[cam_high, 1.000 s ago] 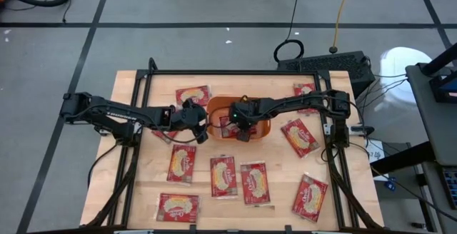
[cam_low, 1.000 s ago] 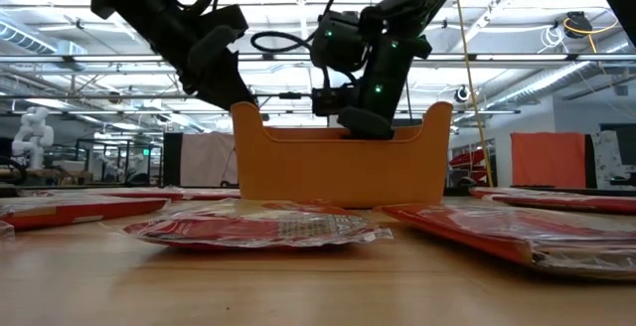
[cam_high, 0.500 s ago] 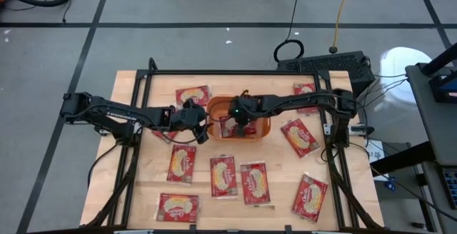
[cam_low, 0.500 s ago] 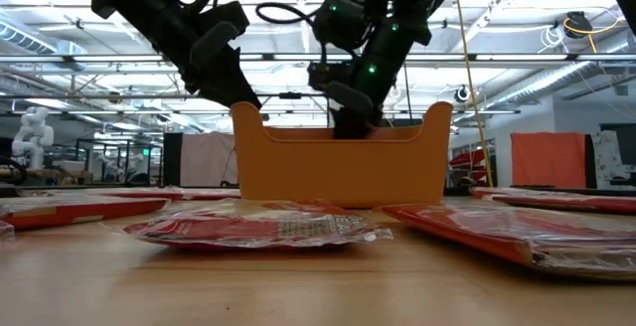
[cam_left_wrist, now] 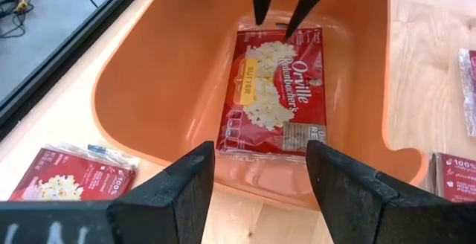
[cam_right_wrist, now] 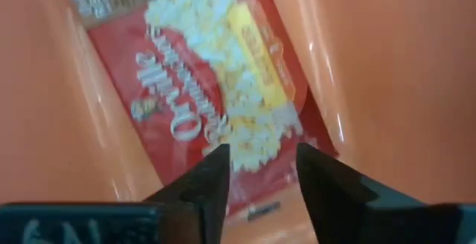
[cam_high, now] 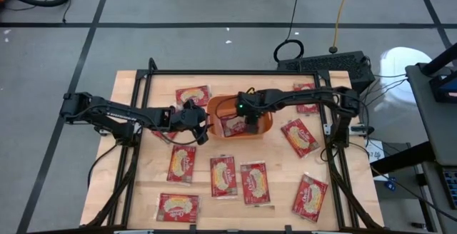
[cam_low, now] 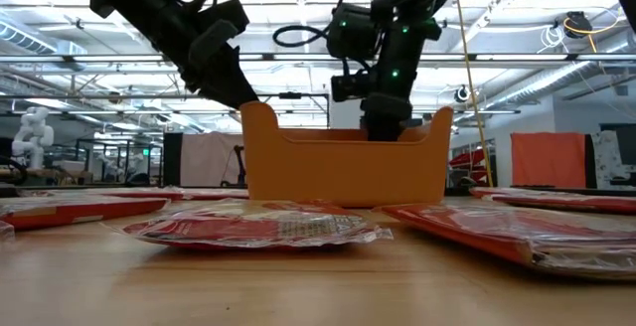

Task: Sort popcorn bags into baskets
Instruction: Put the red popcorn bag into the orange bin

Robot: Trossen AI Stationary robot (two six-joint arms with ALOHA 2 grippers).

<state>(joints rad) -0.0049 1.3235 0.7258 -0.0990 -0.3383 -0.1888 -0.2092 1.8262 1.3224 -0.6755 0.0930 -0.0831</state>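
The right claw (cam_high: 250,125), clamped shut a second before, was now seen spread apart inside the orange plastic rectangular bin (cam_high: 214,106), and one flat red popcorn packet (cam_left_wrist: 277,88) was left lying free on the bin floor — so one bag was judged sorted. The left claw (cam_left_wrist: 256,177) was held spread just outside the bin's rim. Nine more red packets were counted on the wooden counter (cam_high: 143,184), with one bin in all.
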